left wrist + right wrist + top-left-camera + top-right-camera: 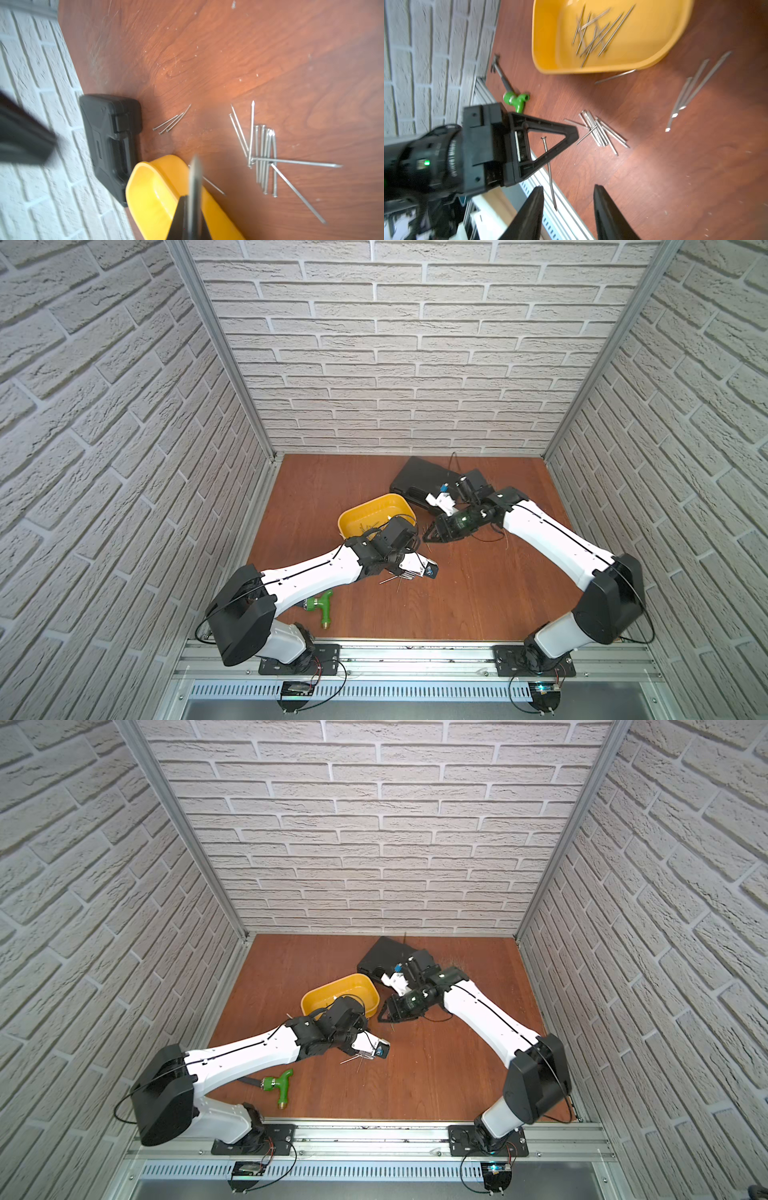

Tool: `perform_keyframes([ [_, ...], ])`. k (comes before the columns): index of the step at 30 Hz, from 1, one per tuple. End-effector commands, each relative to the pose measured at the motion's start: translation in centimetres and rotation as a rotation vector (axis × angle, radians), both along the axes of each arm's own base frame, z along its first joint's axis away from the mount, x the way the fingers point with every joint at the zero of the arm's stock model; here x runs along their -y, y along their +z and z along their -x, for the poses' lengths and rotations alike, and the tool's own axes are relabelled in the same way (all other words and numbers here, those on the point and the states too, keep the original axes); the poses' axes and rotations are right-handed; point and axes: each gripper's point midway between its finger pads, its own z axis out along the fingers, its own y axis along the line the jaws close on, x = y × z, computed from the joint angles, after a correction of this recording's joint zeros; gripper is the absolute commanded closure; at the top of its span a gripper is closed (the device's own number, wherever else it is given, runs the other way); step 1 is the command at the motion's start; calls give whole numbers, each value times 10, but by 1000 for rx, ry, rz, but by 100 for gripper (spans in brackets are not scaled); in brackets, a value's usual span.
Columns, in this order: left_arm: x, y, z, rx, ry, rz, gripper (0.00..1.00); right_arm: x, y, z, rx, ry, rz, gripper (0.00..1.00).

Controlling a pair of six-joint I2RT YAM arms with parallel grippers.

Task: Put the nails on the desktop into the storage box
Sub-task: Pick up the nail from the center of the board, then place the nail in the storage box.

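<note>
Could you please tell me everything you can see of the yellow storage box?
The storage box is a shallow yellow tub, plastic by its look, rectangular with rounded corners and a rolled rim. It sits upright and open on the desktop, with several nails lying crossed inside. Another nail lies outside by its wall; the black case stands close beside it.

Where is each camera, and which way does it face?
Top views: overhead at the front, looking down on the reddish-brown wooden desktop; left arm and right arm show.
Left wrist: on left arm, facing the black moulded case; left gripper shows, shut on a thin silvery nail.
Right wrist: on right arm, facing the left gripper; open right gripper shows.
All show the shallow yellow plastic box.
</note>
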Motion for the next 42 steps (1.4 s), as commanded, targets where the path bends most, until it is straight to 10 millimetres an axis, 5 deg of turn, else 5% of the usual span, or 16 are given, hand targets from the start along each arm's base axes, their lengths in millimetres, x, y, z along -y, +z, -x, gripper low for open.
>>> perform_keyframes([
  [1, -5, 19, -12, -146, 253, 179, 100, 30, 39, -25, 174, -182, 0, 54],
  [10, -72, 55, -57, -459, 1031, 686, 100, 39, 29, -25, 173, -252, 2, 55],
  [15, -125, 43, -65, -596, 1456, 903, 100, 32, 20, -20, 172, -239, 13, 55],
  [18, -140, 30, -70, -663, 1588, 943, 100, 25, 14, -15, 178, -207, 47, 55],
  [31, -135, -22, -94, -782, 1774, 888, 100, -8, -26, 12, 216, -48, 214, 56],
  [42, -137, -57, -108, -823, 1861, 828, 100, -11, -54, 26, 241, 31, 333, 55],
])
